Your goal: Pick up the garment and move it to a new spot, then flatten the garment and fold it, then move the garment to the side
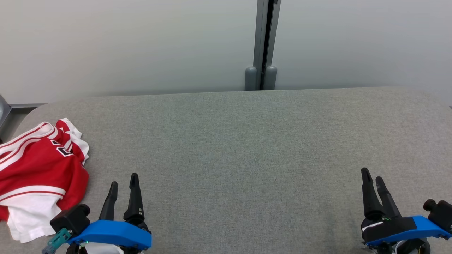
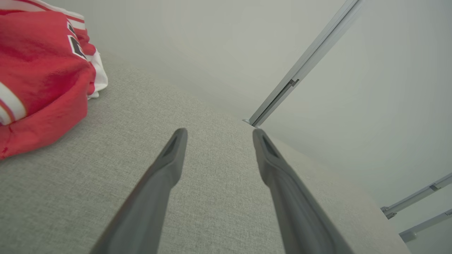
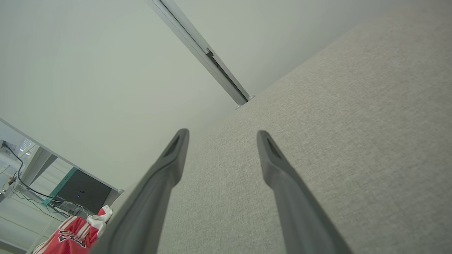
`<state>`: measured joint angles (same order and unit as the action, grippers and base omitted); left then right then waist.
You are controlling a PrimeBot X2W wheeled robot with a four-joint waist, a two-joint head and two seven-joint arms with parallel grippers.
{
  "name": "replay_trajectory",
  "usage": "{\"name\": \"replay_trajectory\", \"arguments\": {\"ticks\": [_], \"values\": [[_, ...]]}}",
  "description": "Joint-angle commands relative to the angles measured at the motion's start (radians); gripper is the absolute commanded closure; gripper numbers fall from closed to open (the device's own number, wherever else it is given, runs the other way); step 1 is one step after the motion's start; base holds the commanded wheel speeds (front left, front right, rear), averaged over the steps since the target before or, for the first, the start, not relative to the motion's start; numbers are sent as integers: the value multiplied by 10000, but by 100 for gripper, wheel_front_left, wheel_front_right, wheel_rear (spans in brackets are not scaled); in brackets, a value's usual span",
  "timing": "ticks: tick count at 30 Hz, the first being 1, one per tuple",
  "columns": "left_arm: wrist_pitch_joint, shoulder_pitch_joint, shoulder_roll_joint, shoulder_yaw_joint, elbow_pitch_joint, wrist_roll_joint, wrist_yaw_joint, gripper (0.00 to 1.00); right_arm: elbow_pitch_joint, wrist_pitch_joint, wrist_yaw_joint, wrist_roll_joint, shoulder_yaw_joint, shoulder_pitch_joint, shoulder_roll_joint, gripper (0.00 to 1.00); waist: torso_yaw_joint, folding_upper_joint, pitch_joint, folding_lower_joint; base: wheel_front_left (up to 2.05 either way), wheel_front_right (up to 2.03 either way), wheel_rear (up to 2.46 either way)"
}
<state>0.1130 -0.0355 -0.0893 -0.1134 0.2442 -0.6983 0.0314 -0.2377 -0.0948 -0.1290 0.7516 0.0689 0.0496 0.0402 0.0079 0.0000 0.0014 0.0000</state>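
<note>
Left end effector (image 1: 124,179) and right end effector (image 1: 371,174) sit open, empty; garment (image 1: 39,165) lies bunched at bench (image 1: 247,141) edge, so a shallow pinch may drag it off.

The tabletop (image 1: 247,141) is covered in a grey woven fabric, wide and flat, with rounded far corners. One thing lies on it: the garment (image 1: 39,169), a red top with white stripes, a white hem and a dark printed mark. It sits crumpled in a heap at the tabletop's left edge, towards the near left corner, its folds resting on the fabric
</note>
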Motion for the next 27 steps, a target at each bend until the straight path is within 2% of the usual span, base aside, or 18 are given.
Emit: {"name": "replay_trajectory", "arguments": {"ticks": [1,27], "values": [[113,-110,-109,-104,-76,361,-25,0,77,-89,-15,-337,12,16,85,0,2,0,-3,0,0,0,0],[793,59,-321,-782,126,2818,-243,0,181,-511,-21,-2782,-42,-191,111,0,52,0,-57,0,0,0,0]]}}
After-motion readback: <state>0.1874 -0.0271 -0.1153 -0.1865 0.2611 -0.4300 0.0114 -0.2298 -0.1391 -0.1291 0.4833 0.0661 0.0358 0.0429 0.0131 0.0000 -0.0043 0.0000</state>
